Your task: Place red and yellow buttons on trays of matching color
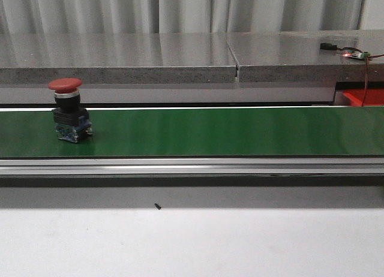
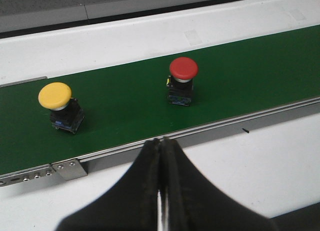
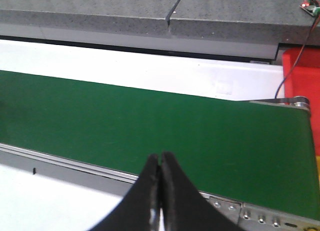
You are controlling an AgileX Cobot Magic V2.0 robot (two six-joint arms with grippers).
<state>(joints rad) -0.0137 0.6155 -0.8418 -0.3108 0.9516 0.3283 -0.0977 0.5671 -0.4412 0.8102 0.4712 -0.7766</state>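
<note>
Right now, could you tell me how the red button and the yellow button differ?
The red button has a red cap, the yellow button a yellow one. The front view shows the red button only; the yellow appears just in the left wrist view. Both stand upright on the green belt, apart, untouched.

Smooth matt green belt

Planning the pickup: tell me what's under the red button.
The red button tops a black-and-blue switch body standing upright on the green belt. The body's underside against the belt is hidden.
</note>
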